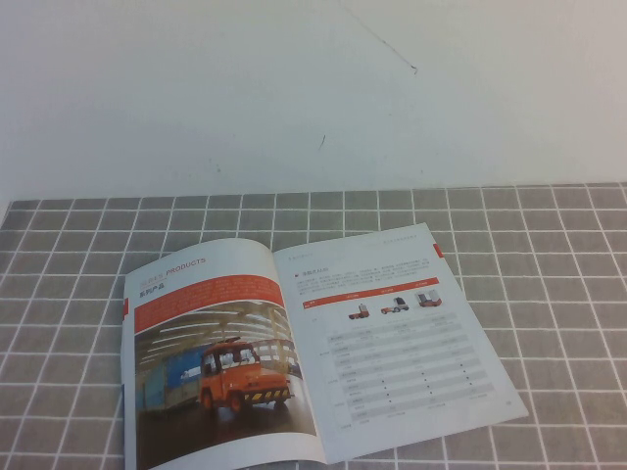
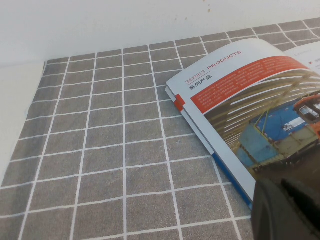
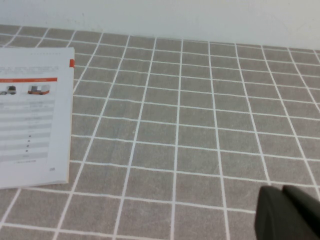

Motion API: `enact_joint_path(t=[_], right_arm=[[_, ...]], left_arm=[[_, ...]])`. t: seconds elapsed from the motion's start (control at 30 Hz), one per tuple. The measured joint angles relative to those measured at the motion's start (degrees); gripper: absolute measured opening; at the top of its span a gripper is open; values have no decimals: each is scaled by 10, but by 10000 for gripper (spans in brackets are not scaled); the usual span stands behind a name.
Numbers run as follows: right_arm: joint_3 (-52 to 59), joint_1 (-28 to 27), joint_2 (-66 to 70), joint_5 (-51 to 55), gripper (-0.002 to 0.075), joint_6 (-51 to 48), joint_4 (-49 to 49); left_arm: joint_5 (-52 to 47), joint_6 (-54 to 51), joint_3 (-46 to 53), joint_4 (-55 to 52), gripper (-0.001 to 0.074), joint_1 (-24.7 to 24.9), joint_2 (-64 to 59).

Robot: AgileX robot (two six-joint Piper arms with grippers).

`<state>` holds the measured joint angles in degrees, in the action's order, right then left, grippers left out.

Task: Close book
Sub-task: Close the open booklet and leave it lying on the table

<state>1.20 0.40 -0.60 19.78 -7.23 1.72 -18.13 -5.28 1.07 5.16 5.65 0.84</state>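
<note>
Book (image 1: pixel 309 343), left page (image 1: pixel 211 362), 11 o'clock corner: heading (image 2: pixel 213 65) reads "SERIES PRODUCTS", with "系列产品" directly beneath. Right page (image 1: pixel 402 343): table text not legible.

The book (image 1: pixel 313 343) is showing white pages, a red band (image 1: pixel 206 299) and an orange truck (image 1: pixel 235 377), lying on grey cloth (image 1: pixel 549 294) gridded white. The black left gripper (image 2: pixel 285 205) is hovering at the book's blue edge, the black right gripper (image 3: pixel 285 212) over the cloth.
</note>
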Motion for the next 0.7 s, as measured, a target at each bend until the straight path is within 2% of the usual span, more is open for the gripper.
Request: enact_joint_path(t=[0.13,0.27,0.37,0.53,0.7], right_arm=[[0,0,0,-6,-3,0,0],[4,0,0,-53,-3,0,0],[5,0,0,-140,-3,0,-5],[5,0,0,-347,-3,0,-8],[5,0,0,-507,-3,-4,-8]], left_arm=[[21,-1,1,2,-3,0,0],[115,-1,2,2,-3,0,0],[227,-1,2,3,-3,0,0],[402,-1,2,4,-3,0,0],[516,-2,2,4,-3,0,0]])
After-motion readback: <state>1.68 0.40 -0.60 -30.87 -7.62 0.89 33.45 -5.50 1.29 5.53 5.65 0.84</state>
